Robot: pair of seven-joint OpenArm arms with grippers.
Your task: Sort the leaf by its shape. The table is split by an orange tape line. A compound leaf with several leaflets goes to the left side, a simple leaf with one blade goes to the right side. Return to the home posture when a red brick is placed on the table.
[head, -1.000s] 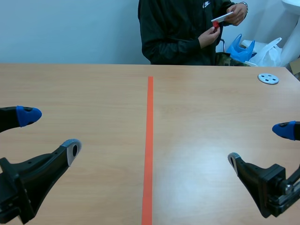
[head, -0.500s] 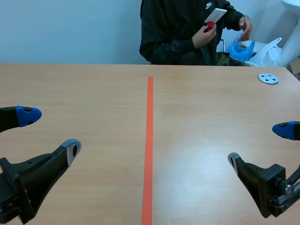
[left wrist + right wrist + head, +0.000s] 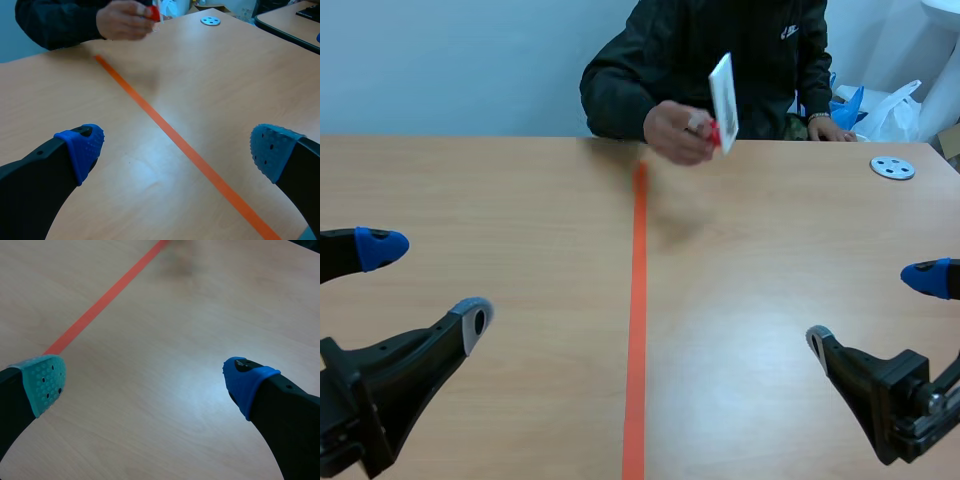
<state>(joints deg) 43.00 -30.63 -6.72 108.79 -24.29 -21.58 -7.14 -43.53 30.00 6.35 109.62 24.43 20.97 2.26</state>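
left claw [image 3: 427, 283]: low, spread wide | right claw [image 3: 873, 310]: low, spread wide

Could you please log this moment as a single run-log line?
left gripper: open | right gripper: open | person's hand: holds white card and small red piece near far end of tape line

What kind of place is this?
Probably a robot lab: a wooden table split by an orange tape line, left gripper and right gripper open, a person opposite holding a card.
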